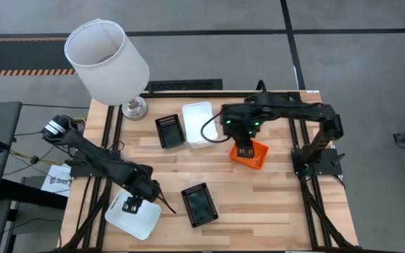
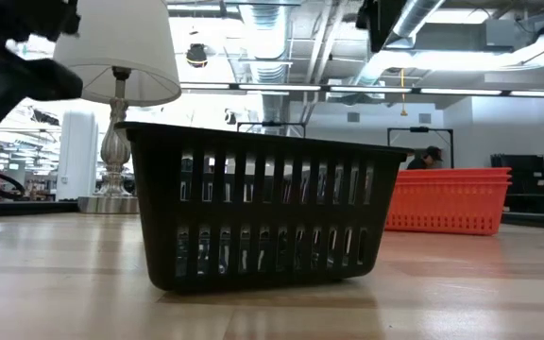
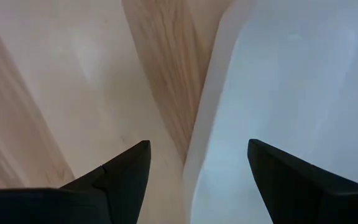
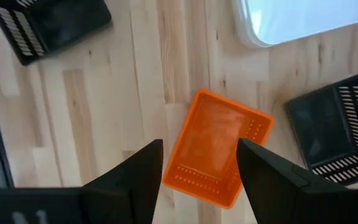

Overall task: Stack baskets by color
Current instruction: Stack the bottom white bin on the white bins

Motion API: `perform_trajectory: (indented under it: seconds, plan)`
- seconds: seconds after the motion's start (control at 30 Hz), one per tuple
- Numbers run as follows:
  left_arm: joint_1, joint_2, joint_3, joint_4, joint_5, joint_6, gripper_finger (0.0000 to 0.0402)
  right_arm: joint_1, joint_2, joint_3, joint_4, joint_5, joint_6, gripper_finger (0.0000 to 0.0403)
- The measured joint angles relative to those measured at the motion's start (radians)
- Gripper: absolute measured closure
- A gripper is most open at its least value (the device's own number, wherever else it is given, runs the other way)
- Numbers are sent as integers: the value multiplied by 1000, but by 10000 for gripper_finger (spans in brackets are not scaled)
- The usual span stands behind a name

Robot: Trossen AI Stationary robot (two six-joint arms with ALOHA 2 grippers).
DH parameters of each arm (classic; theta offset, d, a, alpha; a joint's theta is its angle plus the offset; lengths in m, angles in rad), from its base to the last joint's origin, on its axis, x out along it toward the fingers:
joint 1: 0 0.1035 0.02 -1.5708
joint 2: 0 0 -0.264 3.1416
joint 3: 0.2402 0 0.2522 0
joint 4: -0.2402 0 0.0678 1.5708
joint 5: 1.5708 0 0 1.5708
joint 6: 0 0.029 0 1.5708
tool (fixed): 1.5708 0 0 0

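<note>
Wooden table [image 1: 273,204] on grey floor [image 1: 357,70] bears baskets [image 1: 248,154].

The baskets [image 1: 200,204] look like slotted matt plastic, the table [image 1: 273,204] pale smooth planked wood, the lamp base [image 2: 113,151] shiny metal.
</note>
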Motion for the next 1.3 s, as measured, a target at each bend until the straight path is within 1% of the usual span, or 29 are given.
perform_trajectory:
  seconds: [0.23,0.4,0.47,0.57,0.67,0.73,0.8,0.87,0.93,1.03,1.1,1.17,1.3]
  plan:
    - [0,105,0,41,6,41,145,0,-118,0,2,0,61,178]
    - [0,171,0,125,6,80,146,4,-182,0,11,2,91,178]
    - [1,207,0,171,-18,89,150,5,-202,0,11,2,95,178]
    - [20,265,1,233,-84,85,157,5,-222,0,11,2,100,178]
    - [70,306,12,289,-97,65,162,5,-237,0,10,2,99,178]
    - [122,326,24,313,-84,52,163,5,-243,0,10,2,93,178]
    - [169,329,34,349,-92,62,164,5,-244,0,10,2,81,178]
    - [226,332,52,437,-124,102,164,5,-244,0,10,3,66,178]
    - [274,342,77,540,-183,167,164,5,-242,0,15,3,46,178]
    - [323,341,125,677,-182,294,164,5,-230,0,25,3,37,178]
    - [350,337,167,746,-168,319,164,4,-223,0,30,3,34,178]
    - [382,336,216,726,-186,307,164,4,-219,1,31,3,33,178]
    - [411,326,312,525,-176,307,164,3,-219,0,29,3,26,178]
